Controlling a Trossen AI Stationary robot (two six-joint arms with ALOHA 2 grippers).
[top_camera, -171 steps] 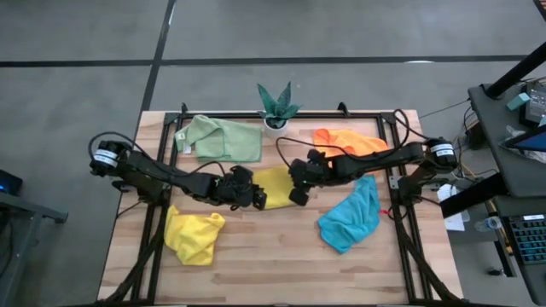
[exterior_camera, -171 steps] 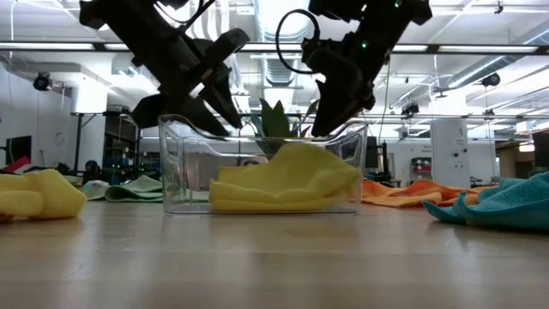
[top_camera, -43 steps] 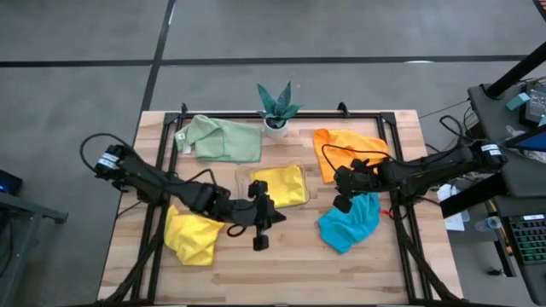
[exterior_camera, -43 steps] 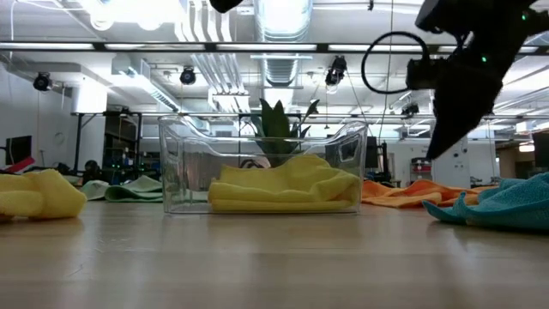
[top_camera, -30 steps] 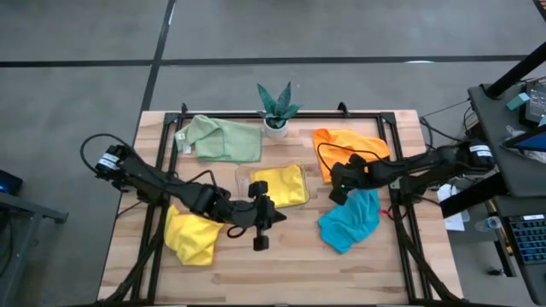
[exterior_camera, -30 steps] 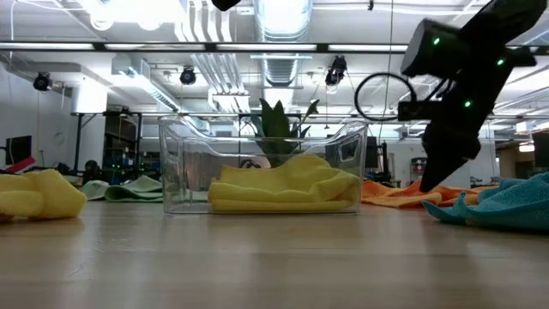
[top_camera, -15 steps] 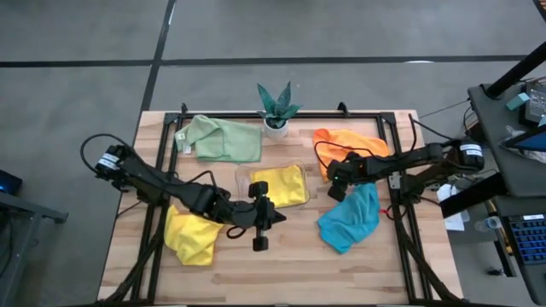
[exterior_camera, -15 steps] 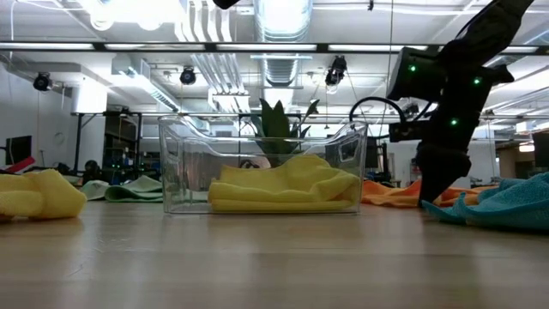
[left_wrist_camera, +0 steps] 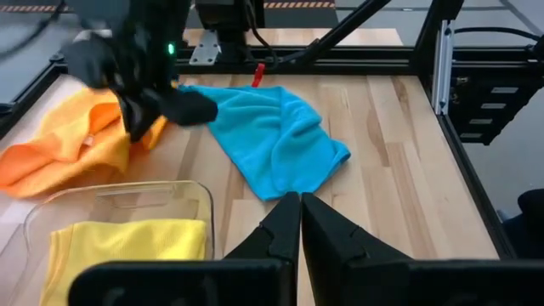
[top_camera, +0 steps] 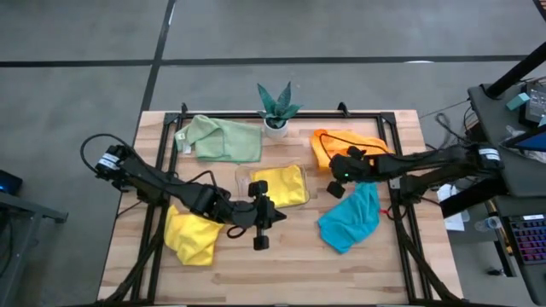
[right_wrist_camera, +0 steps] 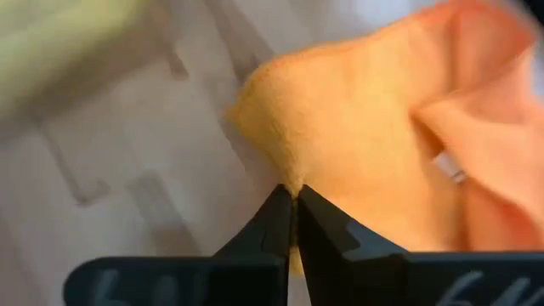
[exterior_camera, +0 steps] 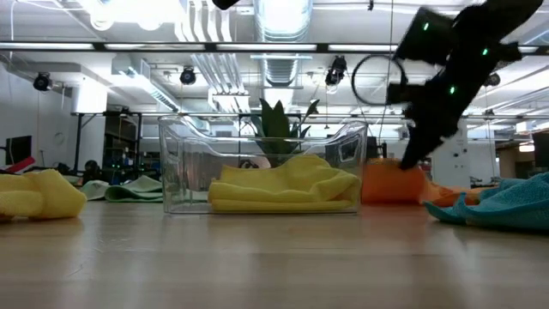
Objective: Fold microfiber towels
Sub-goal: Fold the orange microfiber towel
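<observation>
A: Left gripper (top_camera: 260, 223)?
B: Fingers together, holding nothing, near the clear tray (top_camera: 243, 176) (folded yellow towel (top_camera: 280, 186) inside).
A: Right gripper (top_camera: 336, 179)?
B: Farther back, pinching the orange towel (top_camera: 326, 141) edge, lifted beside the teal towel (top_camera: 350, 217).

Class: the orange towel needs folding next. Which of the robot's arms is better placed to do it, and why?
The right. The right gripper is already shut on the orange towel's edge, while the left gripper waits, shut and empty, in front of the clear tray.
</observation>
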